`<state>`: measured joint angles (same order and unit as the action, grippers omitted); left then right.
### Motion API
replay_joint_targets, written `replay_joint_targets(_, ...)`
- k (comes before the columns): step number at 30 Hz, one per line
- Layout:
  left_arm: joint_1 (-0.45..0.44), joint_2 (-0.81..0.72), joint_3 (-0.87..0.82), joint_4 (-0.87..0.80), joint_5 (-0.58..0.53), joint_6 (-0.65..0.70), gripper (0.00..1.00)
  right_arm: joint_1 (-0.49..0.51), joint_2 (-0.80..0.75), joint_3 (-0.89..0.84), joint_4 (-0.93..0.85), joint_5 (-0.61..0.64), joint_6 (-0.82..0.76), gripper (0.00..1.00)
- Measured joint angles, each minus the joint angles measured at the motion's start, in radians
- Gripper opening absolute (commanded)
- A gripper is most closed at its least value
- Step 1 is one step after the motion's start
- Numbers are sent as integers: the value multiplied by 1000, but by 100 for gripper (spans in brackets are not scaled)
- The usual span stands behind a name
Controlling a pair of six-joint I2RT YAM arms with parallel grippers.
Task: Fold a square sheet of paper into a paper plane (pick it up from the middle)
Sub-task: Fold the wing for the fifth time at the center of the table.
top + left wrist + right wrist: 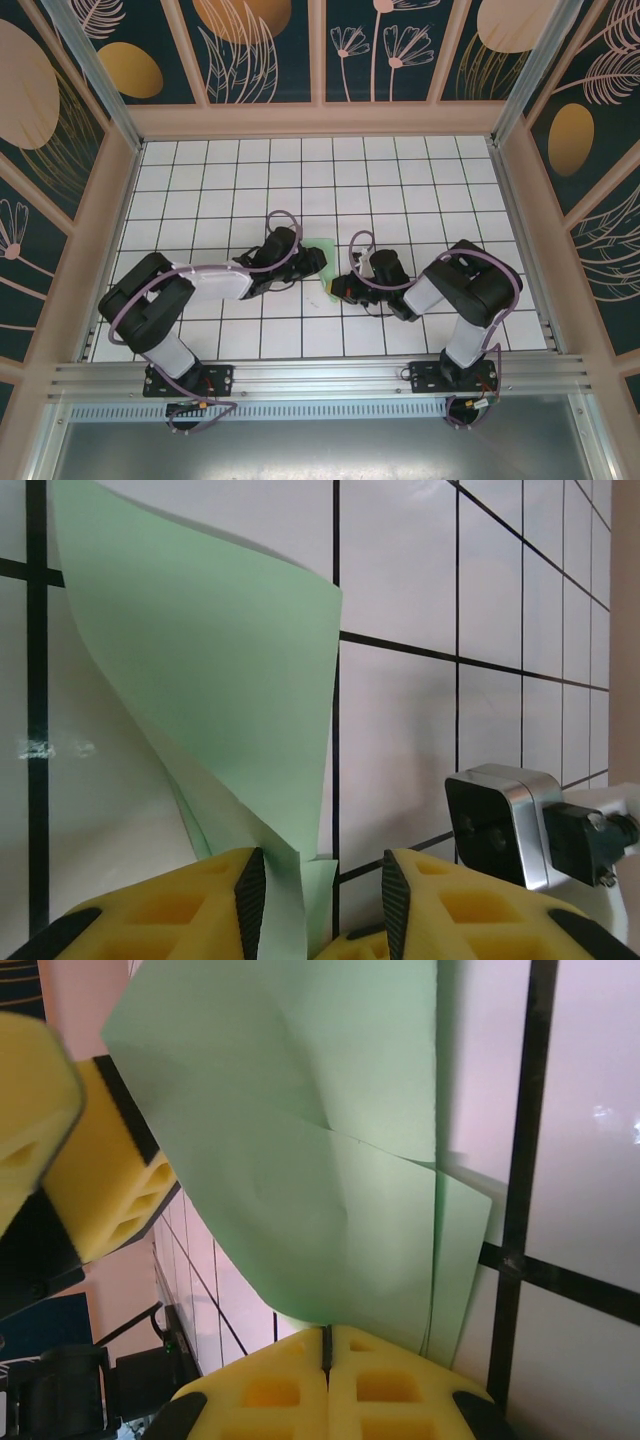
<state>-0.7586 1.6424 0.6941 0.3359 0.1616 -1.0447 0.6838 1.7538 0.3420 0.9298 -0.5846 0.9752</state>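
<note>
The square sheet of paper (326, 258) is pale mint green, creased and partly folded over itself, and lies mid-table between the two arms. My right gripper (345, 287) is shut, its yellow jaws (326, 1345) pinching the sheet's (320, 1190) near edge, which curves upward. My left gripper (312, 262) is on the sheet's left side. Its jaws (322, 890) stand apart, and a raised fold of the sheet (210, 670) runs between them, resting against the left pad (250, 895). The paper plane is out of view.
The white gridded table (400, 180) is fenced by tall, dark patterned panels in pink frames (320, 120). The right wrist's camera housing (500, 820) sits just right of the left jaws. The left gripper's yellow fingers (110, 1180) stand close beside the sheet in the right wrist view.
</note>
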Motion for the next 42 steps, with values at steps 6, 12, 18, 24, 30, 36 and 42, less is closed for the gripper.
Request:
replay_joint_targets(6, 0, 84, 75, -13, 0, -7, 31, -2, -43, 17, -98, 9, -53, 10)
replay_joint_targets(12, 0, 148, 118, -53, 11, -5, 29, -2, -119, 34, -217, 34, -130, 17)
replay_joint_targets(18, 0, 172, 142, -80, 14, 0, 29, 3, -176, 40, -303, 74, -171, 20)
replay_joint_targets(24, 0, 172, 144, -89, 13, 5, 29, 34, -229, 95, -438, 141, -232, 23)
replay_joint_targets(30, 0, 175, 144, -90, 11, 5, 29, 58, -263, 154, -499, 188, -269, 24)
replay_joint_targets(36, 0, 176, 147, -91, 11, 5, 29, 68, -241, 170, -526, 200, -279, 24)
replay_joint_targets(42, 0, 176, 148, -94, 9, 5, 29, 70, -215, 192, -541, 218, -289, 20)
